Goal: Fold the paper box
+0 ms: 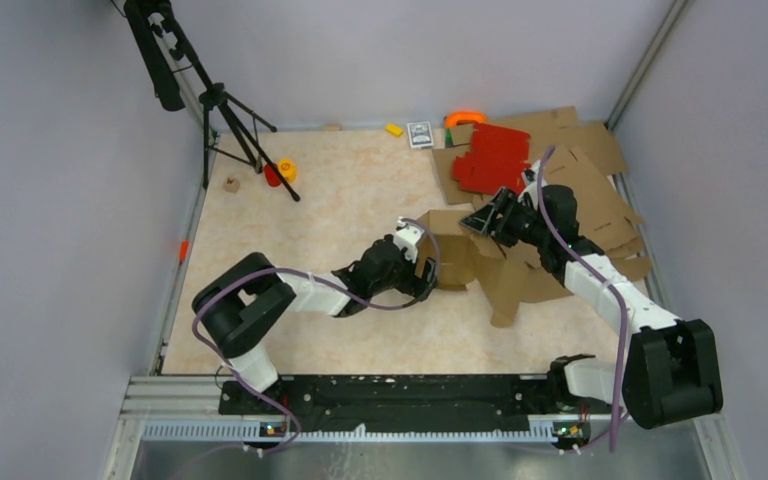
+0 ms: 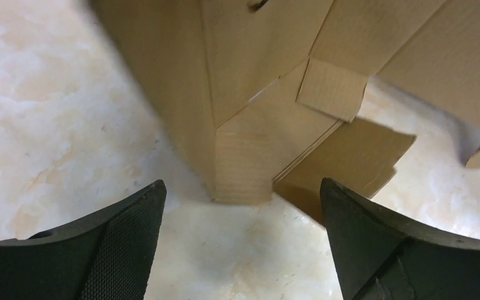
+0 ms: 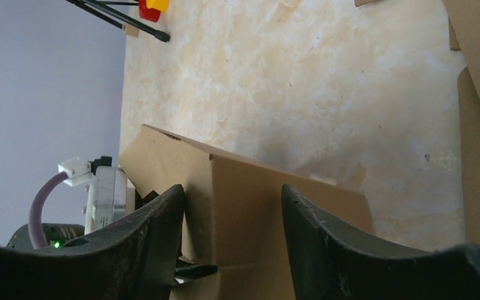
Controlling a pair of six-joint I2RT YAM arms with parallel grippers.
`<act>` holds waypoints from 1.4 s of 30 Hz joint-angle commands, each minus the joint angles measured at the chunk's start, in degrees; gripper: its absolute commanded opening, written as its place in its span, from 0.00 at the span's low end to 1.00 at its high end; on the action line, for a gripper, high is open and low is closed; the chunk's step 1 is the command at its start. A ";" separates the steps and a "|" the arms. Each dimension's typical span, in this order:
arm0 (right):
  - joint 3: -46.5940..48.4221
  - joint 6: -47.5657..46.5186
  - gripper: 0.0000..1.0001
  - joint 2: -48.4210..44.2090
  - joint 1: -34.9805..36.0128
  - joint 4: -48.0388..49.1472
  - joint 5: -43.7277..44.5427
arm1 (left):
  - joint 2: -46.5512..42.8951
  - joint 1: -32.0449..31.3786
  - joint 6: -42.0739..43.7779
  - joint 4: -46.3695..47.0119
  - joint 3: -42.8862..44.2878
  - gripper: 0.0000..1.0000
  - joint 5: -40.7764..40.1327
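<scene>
Beige marbled counter (image 1: 360, 200) carries the plain brown corrugated paper box (image 1: 455, 255). The left tool (image 2: 242, 183) gapes wide beside it. The right tool (image 3: 231, 187) straddles its wall, grip impossible to tell.

Overhead, close wrists; shared paper box (image 1: 455, 245)

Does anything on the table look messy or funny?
Yes. The paper box in the middle is only half folded, with flaps sticking out crookedly. Behind it on the right, brown cardboard sheets and red sheets lie in a messy, overlapping pile.
</scene>
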 commanded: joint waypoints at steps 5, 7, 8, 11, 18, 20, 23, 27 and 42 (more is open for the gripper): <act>0.99 -0.37 0.64 -2.04 0.44 -0.27 -0.57 | 0.43 -2.40 2.18 2.35 3.06 0.89 -5.37; 0.99 -0.09 0.64 -1.71 0.46 -0.03 -0.90 | 0.59 -3.37 3.35 1.83 3.55 0.85 -6.27; 0.95 0.02 0.64 -1.56 0.51 0.14 -1.14 | 0.70 -3.77 3.98 1.65 3.76 0.84 -6.92; 0.61 0.21 0.64 -1.42 0.49 0.53 -1.40 | 1.26 -4.41 4.77 1.79 3.90 0.82 -7.47; 0.21 0.05 0.64 -1.63 0.45 0.27 -0.97 | 1.29 -4.49 5.94 1.80 3.09 0.70 -6.18; 0.28 0.12 0.68 -1.65 0.40 0.27 -0.97 | 0.85 -5.14 7.11 1.80 2.30 0.74 -7.38; 0.30 0.27 0.71 -1.68 0.45 0.27 -0.95 | 0.82 -6.84 9.53 1.20 1.87 0.76 -9.97; 0.38 0.90 0.72 -1.52 0.39 0.27 -1.23 | 1.41 -9.96 12.98 1.25 1.94 0.76 -13.77; -1.89 3.47 0.73 -2.33 -0.11 0.79 -1.31 | 5.83 -16.85 19.15 5.76 0.72 0.75 -26.67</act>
